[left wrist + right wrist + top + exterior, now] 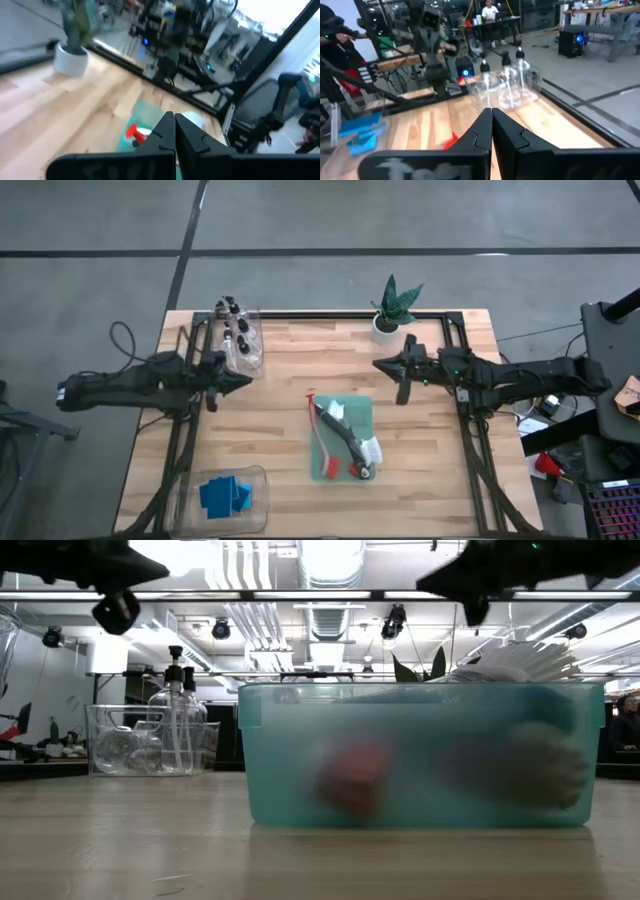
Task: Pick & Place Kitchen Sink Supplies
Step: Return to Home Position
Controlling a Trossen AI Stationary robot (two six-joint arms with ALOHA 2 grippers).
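Sponges (225,496) sit in the clear bin (262,476) at the near-left corner of the counter (290,360). I see brushes (340,442) in the teal bin (364,408) mid-counter. Left hand (246,380) and right hand (380,364) hover above the counter, one each side, both pinched closed and holding nothing. Bottles (237,332) stand in a second clear bin (256,320) far left. Potted plant (392,308) at the far edge.

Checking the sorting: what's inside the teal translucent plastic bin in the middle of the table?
Inside the teal translucent plastic bin lie thin long-handled red and black brushes with white parts. They overlap, so their count and anything beneath them cannot be seen.
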